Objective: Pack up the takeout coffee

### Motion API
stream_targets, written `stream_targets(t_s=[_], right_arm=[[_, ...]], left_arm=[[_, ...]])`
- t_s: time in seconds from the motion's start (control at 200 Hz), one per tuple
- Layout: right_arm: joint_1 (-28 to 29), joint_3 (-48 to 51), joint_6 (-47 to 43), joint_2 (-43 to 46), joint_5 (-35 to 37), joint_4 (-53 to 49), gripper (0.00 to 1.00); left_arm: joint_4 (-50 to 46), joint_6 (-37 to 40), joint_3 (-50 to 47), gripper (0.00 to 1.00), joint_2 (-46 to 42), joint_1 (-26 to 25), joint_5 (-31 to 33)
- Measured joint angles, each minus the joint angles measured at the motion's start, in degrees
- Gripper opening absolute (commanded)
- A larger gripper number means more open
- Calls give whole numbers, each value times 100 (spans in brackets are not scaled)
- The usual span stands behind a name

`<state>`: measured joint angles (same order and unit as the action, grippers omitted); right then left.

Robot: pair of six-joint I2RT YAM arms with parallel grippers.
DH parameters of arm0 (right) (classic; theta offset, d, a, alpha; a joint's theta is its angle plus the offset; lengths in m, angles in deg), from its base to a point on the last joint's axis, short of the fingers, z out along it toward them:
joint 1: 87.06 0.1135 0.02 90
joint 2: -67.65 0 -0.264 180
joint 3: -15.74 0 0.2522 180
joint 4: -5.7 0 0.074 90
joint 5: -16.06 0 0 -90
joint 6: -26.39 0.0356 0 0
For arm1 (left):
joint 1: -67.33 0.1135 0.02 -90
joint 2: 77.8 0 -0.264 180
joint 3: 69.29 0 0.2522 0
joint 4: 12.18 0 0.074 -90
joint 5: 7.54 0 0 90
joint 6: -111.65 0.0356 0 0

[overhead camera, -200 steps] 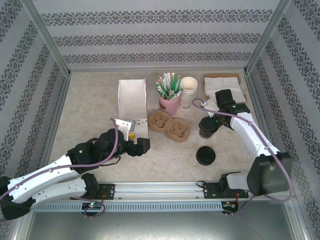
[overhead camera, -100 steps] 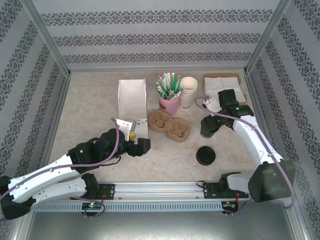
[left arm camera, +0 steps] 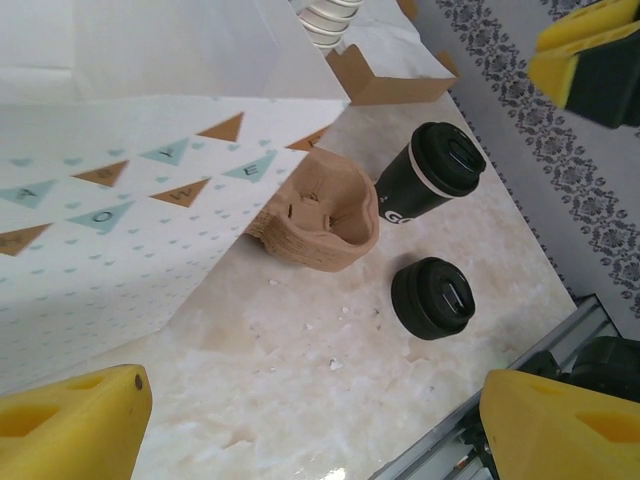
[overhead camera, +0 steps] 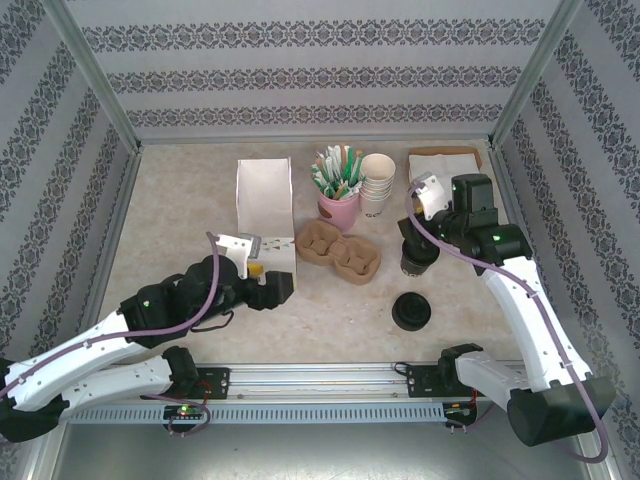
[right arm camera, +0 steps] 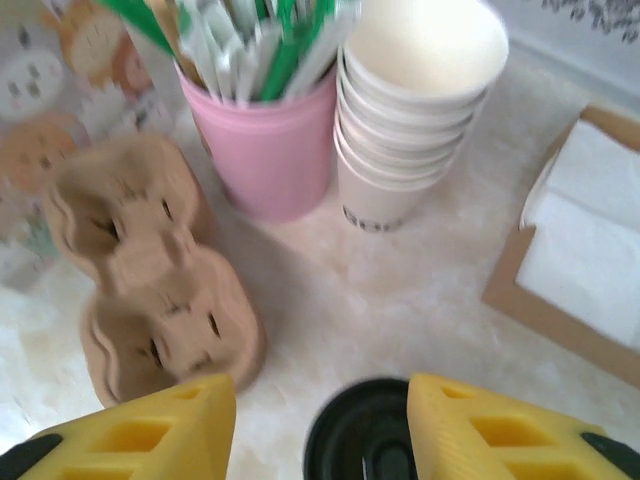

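On the marbled bench point(overhead camera: 170, 200), the right tool point(right arm camera: 320, 400) is above a lidded coffee cup point(right arm camera: 360, 445), clear of it. The left tool point(left arm camera: 310, 420) gapes, released.

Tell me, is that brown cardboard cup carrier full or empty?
Empty. Both wells of the cup carrier show bare cardboard; the nearer black cup and the farther black cup are outside it.

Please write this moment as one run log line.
left gripper: open, near paper bag | right gripper: part open, above black lidded cup | carrier tray: empty
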<state>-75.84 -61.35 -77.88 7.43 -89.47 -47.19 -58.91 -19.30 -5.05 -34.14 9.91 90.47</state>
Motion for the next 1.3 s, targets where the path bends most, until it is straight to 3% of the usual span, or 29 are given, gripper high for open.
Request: stream_targets(t_s=[0.165, 0.275, 0.4, 0.505, 0.64, 0.799, 0.944, 1.019, 1.169, 1.304], right_arm=[[424, -190, 741, -116, 315, 164, 56], [391, -525, 1207, -221, 518, 109, 75], [201, -660, 1414, -26, 437, 195, 76], [72, -365, 1665, 363, 387, 487, 98], [72, 37, 1989, 568, 289, 601, 98], [396, 98, 2033, 164, 142, 619, 98], [798, 98, 1818, 0, -46, 533, 95], [1069, 151, 1534, 61, -173, 584, 91], [1847, 658, 667, 238, -118, 752, 86], [2135, 850, 186, -63, -57, 761, 80]], left_arm=[[-472, -184, 437, 85, -13, 0, 343], [-824, -352, 780, 84, -11, 0, 651], [-1351, -522, 1410, 84, 133, 0, 968], [-1727, -588, 1926, 85, 297, 0, 1207], [-2321, -546, 2546, 90, 625, 0, 1561], [-2942, -334, 3370, 96, 1176, 7, 2090], [-2975, 44, 3766, 97, 1624, 260, 2065], [-2955, 225, 3755, 95, 1786, 713, 1777], [-2649, 396, 3316, 92, 1803, 2111, 691], [-2437, 540, 3014, 92, 1687, 2461, 57]])
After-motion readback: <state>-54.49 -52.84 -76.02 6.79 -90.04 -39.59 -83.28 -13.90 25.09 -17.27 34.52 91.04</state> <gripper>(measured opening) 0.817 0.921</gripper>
